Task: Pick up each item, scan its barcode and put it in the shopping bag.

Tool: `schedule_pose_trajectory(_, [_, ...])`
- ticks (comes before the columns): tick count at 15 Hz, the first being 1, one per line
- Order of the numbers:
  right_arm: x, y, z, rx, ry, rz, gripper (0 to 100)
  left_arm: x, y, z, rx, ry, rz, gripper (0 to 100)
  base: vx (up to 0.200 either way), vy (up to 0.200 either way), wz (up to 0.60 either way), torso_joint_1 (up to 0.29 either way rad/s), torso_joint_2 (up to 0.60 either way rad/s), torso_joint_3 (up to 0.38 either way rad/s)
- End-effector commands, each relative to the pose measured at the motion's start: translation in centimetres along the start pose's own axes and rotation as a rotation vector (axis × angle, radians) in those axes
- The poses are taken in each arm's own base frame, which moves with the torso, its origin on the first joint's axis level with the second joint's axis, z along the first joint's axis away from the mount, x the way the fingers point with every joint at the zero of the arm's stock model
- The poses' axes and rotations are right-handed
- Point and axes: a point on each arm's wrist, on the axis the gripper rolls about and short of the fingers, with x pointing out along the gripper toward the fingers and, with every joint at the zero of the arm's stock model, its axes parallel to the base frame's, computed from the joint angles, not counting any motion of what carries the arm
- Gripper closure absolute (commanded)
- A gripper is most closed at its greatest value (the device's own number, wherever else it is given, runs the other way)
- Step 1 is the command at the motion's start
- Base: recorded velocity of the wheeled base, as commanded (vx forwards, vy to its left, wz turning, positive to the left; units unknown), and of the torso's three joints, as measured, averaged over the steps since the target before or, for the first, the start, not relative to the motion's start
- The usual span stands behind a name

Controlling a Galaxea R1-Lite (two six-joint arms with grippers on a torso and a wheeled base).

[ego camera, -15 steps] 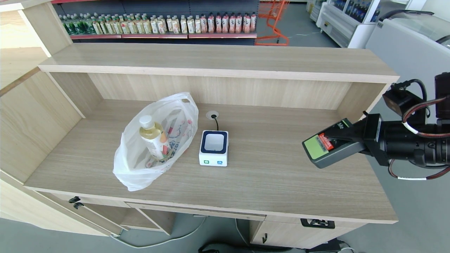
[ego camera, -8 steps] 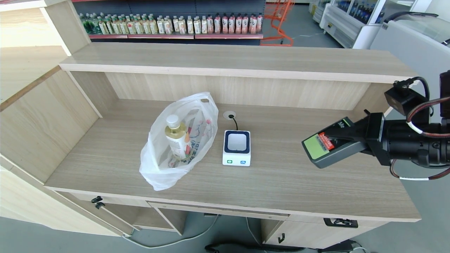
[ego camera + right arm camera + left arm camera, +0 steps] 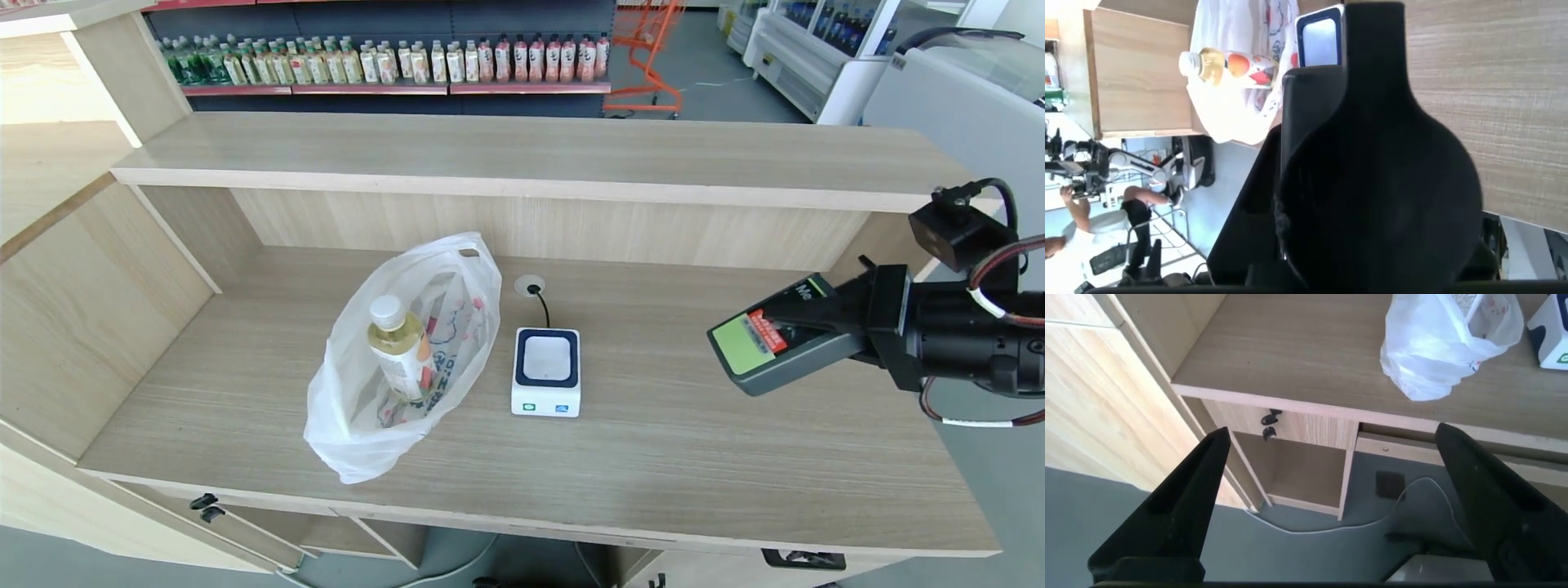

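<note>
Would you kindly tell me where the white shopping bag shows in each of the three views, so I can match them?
Head view: shopping bag lies on the counter, left of centre, beside the scanner.
Left wrist view: bag at the counter's front edge, beyond the open left pincer.
Right wrist view: bag, bottle inside, beyond the box in the right pincer.
Shared landmark: the scanner beside the bag.
</note>
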Motion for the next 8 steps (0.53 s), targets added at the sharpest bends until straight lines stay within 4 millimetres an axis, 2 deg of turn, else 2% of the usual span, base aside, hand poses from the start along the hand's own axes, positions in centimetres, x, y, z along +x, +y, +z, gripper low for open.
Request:
schedule_pose_trajectory(1, [-0.1,0.4,-0.2,-0.027,0.007,0.015,100,0.0,0.0,0.0,0.000,0.000,0.000,0,0.000,0.000,0.00,0.000,0.00,0.000])
schedule_pose_trajectory(3, [0.2,0.7,-0.5,-0.075,0.019,0.021,100,0.0,0.0,0.0,0.000,0.002,0.000,0,0.000,0.000,0.00,0.000,0.00,0.000])
schedule_pose_trajectory(6, [0.9,1.0,-1.4,-0.155,0.053,0.025,100,0.0,0.0,0.0,-0.003,0.000,0.000,0,0.000,0.200,0.00,-0.007,0.01,0.006])
schedule_pose_trajectory(8, [1.0,1.4,-2.0,-0.167,0.073,0.038,100,0.0,0.0,0.0,-0.003,0.002,0.000,0,0.000,0.000,0.00,0.000,0.00,0.000])
